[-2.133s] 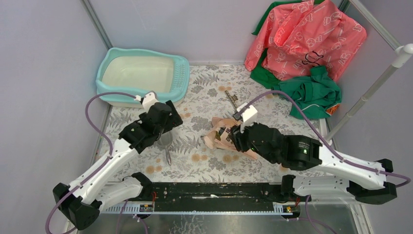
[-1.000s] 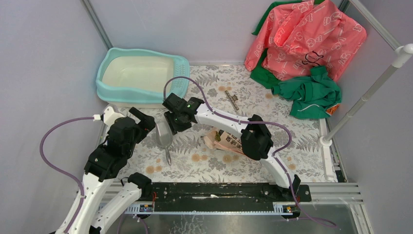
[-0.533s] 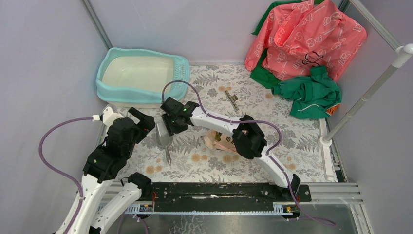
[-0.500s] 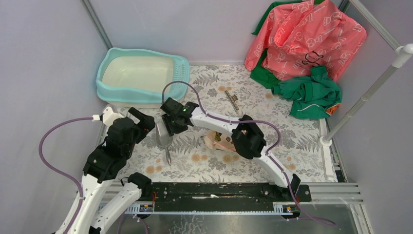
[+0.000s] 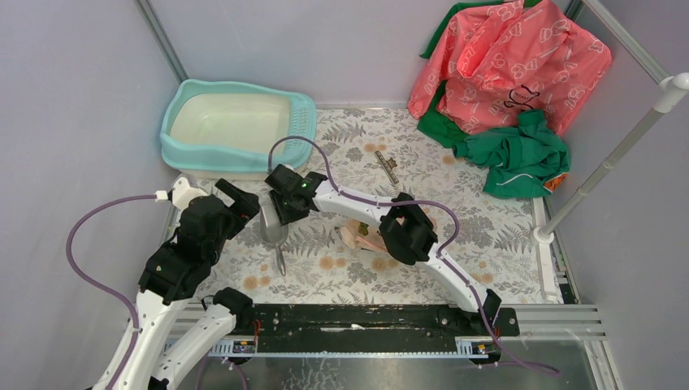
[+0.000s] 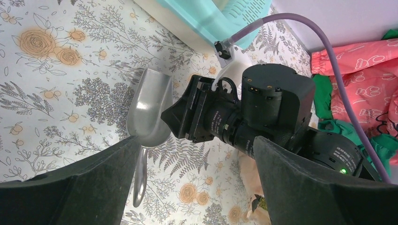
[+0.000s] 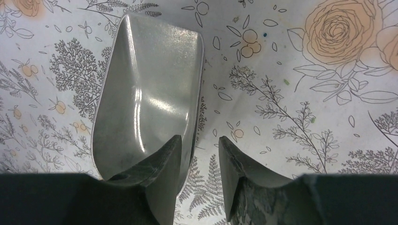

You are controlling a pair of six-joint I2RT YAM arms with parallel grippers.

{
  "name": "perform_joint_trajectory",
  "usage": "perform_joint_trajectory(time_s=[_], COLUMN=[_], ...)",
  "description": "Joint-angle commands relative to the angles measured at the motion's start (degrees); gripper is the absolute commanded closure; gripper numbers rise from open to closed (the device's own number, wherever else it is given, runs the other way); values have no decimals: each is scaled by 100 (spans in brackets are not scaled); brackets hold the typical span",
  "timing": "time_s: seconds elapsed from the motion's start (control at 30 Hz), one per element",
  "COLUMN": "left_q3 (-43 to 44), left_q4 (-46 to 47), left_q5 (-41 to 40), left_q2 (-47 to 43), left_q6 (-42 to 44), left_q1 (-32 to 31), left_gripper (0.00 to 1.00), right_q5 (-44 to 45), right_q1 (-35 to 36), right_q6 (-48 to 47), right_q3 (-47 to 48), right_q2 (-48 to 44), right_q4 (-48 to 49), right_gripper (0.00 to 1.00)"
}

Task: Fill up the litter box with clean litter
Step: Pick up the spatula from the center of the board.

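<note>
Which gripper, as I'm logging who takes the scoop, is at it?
The right gripper: its fingers straddle the metal scoop's side wall. The left gripper hangs apart, open.

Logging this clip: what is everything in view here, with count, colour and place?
litter box: one, turquoise with cream pan, far left corner; no litter visible inside
scoop: one, grey metal, lying left of centre
bag: one, pink-orange, mid-table, partly under the right arm
strip: one, dark, beyond the bag; too small to identify
printed cloth: one, red-pink, far right corner
green cloth: one, just below the printed cloth
pole: one, white, right edge
table cover: one, white floral
left gripper: open, left of the scoop
right gripper: partly open, straddling the scoop's side wall
</note>
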Motion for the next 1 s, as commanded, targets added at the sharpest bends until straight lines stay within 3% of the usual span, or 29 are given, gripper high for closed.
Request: perform_joint_trajectory(time_s=[0.0, 0.17, 0.37, 0.53, 0.7, 0.97], left_q3=[3, -3, 129, 366, 361, -516], left_q4=[170, 217, 248, 464, 1011, 3248], left_q5=[44, 85, 138, 413, 937, 2328], left_q2=[28, 44, 80, 75, -149, -300], left_q6=[69, 71, 134, 375, 759, 1020], left_q1=[40, 39, 39, 39, 39, 40], left_gripper=[1, 1, 1, 1, 1, 1], right_q5=[28, -41, -38, -184, -83, 218], right_q1=[35, 35, 27, 26, 26, -545], right_q6=[35, 38, 118, 113, 32, 372], right_q3=[319, 290, 177, 12, -670, -2302], right_q2=[89, 109, -101, -629, -1727, -3939], right_q4=[17, 53, 217, 273, 316, 469], right_gripper=[59, 74, 100, 100, 100, 100])
